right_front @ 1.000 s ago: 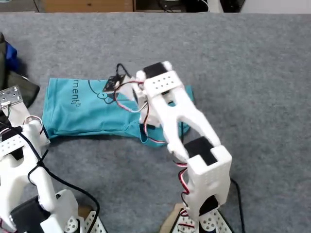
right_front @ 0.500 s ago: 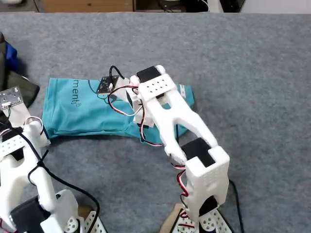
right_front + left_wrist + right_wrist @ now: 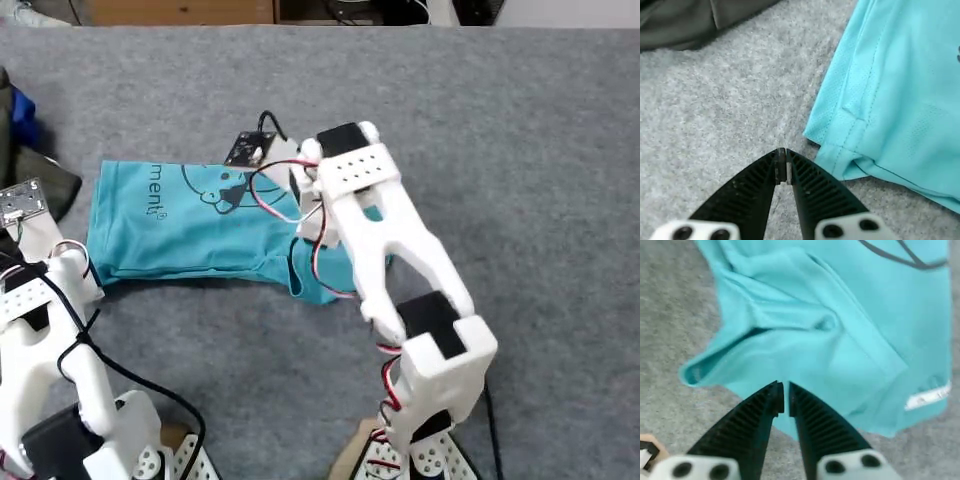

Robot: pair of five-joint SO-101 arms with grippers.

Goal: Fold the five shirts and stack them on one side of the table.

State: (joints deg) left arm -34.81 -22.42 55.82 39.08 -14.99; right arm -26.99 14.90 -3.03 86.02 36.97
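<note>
A teal shirt (image 3: 190, 220) with a dark print lies partly folded on the grey table, left of centre. Its right end is bunched, with a loose flap (image 3: 318, 278) near the front. My right arm stands over that end. In the right wrist view my right gripper (image 3: 786, 399) hangs shut just above the bunched teal shirt (image 3: 830, 335), holding nothing. My left gripper (image 3: 781, 170) is shut and empty over bare carpet, just off the teal shirt's corner (image 3: 835, 150) at the left end.
Dark clothes (image 3: 28, 165) with a bit of blue lie at the table's left edge, also seen as a dark garment (image 3: 695, 20) beyond my left gripper. The grey carpet (image 3: 520, 150) stretches out right of the shirt and behind it.
My right arm shifted slightly left over the shirt, then back to the right and a little farther from its base. The left arm has stayed still.
</note>
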